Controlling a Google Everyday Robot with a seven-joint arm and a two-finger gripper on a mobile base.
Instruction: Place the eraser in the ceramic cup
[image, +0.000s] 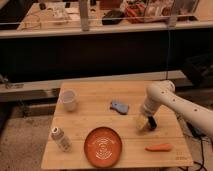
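A small plain white ceramic cup (68, 100) stands upright near the table's back left. A small blue eraser (119, 106) lies flat near the middle of the table. My gripper (145, 124) hangs from the white arm at the right side of the table, low over the wood, to the right of the eraser and apart from it. It is far from the cup.
A wooden table (95, 123) holds an orange plate (103, 146) at the front middle, a white bottle with a label (60, 138) standing at the front left, and an orange carrot-like object (158, 147) at the front right. A dark counter runs behind.
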